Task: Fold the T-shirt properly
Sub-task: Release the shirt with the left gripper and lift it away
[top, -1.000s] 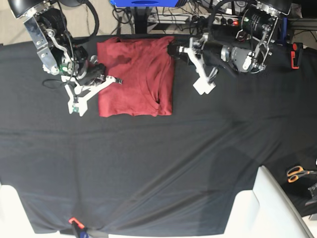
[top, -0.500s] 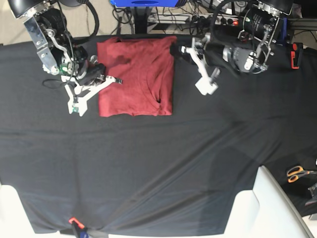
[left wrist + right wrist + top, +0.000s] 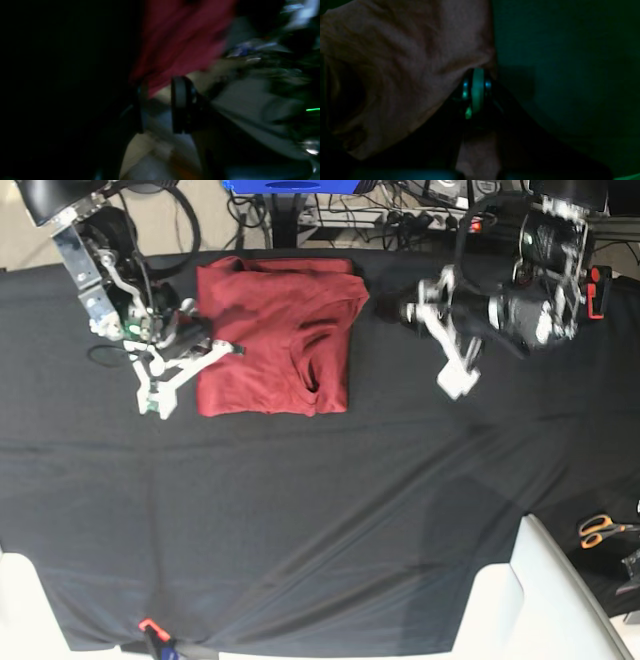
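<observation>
The T-shirt point(image 3: 275, 335) is seen lying folded into a rough rectangle on the black-covered bench point(image 3: 320, 520), at its far part, between the two tools.

The right tool point(image 3: 158, 392) is set at the shirt's edge, on the base view's left. In the right wrist view its jaws are seen pressed together, right tool point(image 3: 477, 87), with wrinkled shirt cloth point(image 3: 402, 62) bunched directly ahead of and beside the tips. Whether a fold of cloth is pinched between them cannot be told; the view is too dark. The state is read as clenched.

The left tool point(image 3: 455, 375) is held off the shirt, well apart from its near edge, on the base view's right, blurred. In the left wrist view two dark fingers point(image 3: 181, 105) are seen with a gap between them, left tool point(image 3: 160, 105); red cloth point(image 3: 180, 37) lies ahead of the tips, not between them. The state is read as released, nothing grasped.

Orange-handled scissors point(image 3: 600, 530) are seen well in front of the left tool, at the bench's near right edge. Cables point(image 3: 400, 210) are seen beyond the bench's far edge.
</observation>
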Robot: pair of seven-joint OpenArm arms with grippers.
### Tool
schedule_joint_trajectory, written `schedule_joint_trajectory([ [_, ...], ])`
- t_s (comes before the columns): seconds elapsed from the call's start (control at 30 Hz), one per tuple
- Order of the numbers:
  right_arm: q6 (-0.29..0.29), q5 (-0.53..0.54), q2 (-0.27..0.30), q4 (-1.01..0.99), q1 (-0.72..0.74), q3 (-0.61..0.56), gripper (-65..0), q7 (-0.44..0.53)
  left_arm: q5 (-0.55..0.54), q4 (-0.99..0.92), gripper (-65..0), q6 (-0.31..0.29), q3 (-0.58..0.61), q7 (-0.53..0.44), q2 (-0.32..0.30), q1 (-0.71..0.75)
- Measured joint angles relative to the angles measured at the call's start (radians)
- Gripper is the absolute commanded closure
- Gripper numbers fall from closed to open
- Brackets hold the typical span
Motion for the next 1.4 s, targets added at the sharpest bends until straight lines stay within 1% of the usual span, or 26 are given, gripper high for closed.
schedule_joint_trajectory([
  [0.07,0.001,-0.001,0.0,0.0,0.006,-0.001,-0.2,-0.001,-0.084,-0.04,-16.5,0.001,-0.037,-0.007,-0.001,-0.053],
  [0.17,0.0,-0.002,0.0,0.001,0.025,-0.006,-0.2,-0.003,-0.146,-0.137,-16.3,0.001,-0.07,-0.011,-0.013,-0.14],
  [0.23,0.0,-0.002,0.0,0.003,0.035,-0.009,-0.2,-0.025,-0.117,-0.192,-15.5,0.0,-0.116,-0.006,-0.011,-0.172],
  [0.27,-0.002,-0.005,0.002,0.011,0.039,-0.01,-0.2,-0.05,-0.097,-0.213,-15.5,0.001,-0.156,-0.006,-0.014,-0.174],
  [0.33,-0.002,-0.007,0.009,0.046,0.053,-0.011,0.0,-0.083,-0.002,-0.259,-15.1,0.0,-0.251,-0.016,-0.042,-0.174],
  [0.4,-0.002,-0.017,0.01,0.09,0.079,-0.011,0.0,-0.104,0.151,-0.281,-15.0,-0.003,-0.33,-0.016,-0.086,-0.159],
  [0.47,0.007,-0.013,0.003,0.114,0.116,-0.013,0.0,-0.14,0.269,-0.283,-13.7,-0.003,-0.388,-0.014,-0.115,-0.135],
  [0.5,0.006,-0.016,0.005,0.12,0.139,-0.034,0.0,-0.156,0.334,-0.283,-10.9,-0.027,-0.41,-0.014,-0.115,-0.129],
  [0.53,0.002,-0.018,0.01,0.121,0.163,-0.072,0.0,-0.175,0.366,-0.283,-7.9,-0.071,-0.429,-0.014,-0.115,-0.12],
  [0.57,-0.005,-0.026,0.019,0.121,0.193,-0.13,0.0,-0.195,0.384,-0.282,-4.4,-0.137,-0.445,-0.01,-0.113,-0.109],
  [0.6,-0.007,-0.022,0.02,0.118,0.225,-0.194,0.0,-0.212,0.385,-0.282,-1.3,-0.184,-0.463,-0.012,-0.112,-0.098],
  [0.63,-0.005,-0.028,0.015,0.117,0.251,-0.249,0.0,-0.223,0.409,-0.281,0.0,-0.23,-0.478,-0.011,-0.113,-0.087],
  [0.67,0.008,-0.057,0.004,0.116,0.274,-0.294,-0.6,-0.235,0.433,-0.28,0.0,-0.267,-0.493,-0.01,-0.116,-0.078],
  [0.73,0.006,-0.124,-0.034,0.09,0.296,-0.337,-0.8,-0.254,0.449,-0.284,0.0,-0.295,-0.51,-0.011,-0.123,-0.062],
  [0.8,0.002,-0.193,-0.072,0.06,0.298,-0.337,-1.5,-0.28,0.455,-0.285,-2.3,-0.301,-0.51,-0.013,-0.127,-0.043],
  [0.83,0.002,-0.23,-0.082,0.052,0.299,-0.338,-3.5,-0.304,0.463,-0.284,-3.8,-0.308,-0.509,-0.023,-0.125,-0.032],
  [0.87,0.002,-0.275,-0.088,0.048,0.299,-0.338,-6.9,-0.33,0.479,-0.282,-5.3,-0.308,-0.507,-0.052,-0.121,-0.016],
  [0.93,-0.002,-0.329,-0.111,0.04,0.314,-0.363,-16.8,-0.372,0.498,-0.282,-6.3,-0.307,-0.506,-0.089,-0.119,0.026],
  [1.0,0.009,-0.326,-0.134,0.031,0.362,-0.435,-27.0,-0.394,0.517,-0.282,-5.9,-0.307,-0.507,-0.09,-0.121,0.064],
  [1.07,0.011,-0.33,-0.149,0.007,0.407,-0.507,-33.8,-0.393,0.517,-0.283,-5.9,-0.307,-0.507,-0.092,-0.121,0.084],
  [1.1,0.01,-0.327,-0.148,-0.002,0.418,-0.533,-35.3,-0.392,0.517,-0.283,-5.9,-0.307,-0.507,-0.097,-0.121,0.092],
  [1.17,0.008,-0.333,-0.15,-0.039,0.434,-0.563,-35.3,-0.407,0.512,-0.282,-5.8,-0.307,-0.507,-0.101,-0.115,0.099],
  [1.3,0.007,-0.333,-0.185,-0.135,0.482,-0.595,-35.3,-0.405,0.509,-0.282,-5.8,-0.307,-0.507,-0.098,-0.105,0.113],
  [1.37,0.01,-0.333,-0.21,-0.179,0.513,-0.618,-35.3,-0.378,0.51,-0.282,-5.8,-0.307,-0.508,-0.098,-0.103,0.111],
  [1.4,0.012,-0.33,-0.213,-0.192,0.521,-0.622,-35.3,-0.357,0.509,-0.282,-5.8,-0.307,-0.518,-0.1,-0.098,0.109],
])
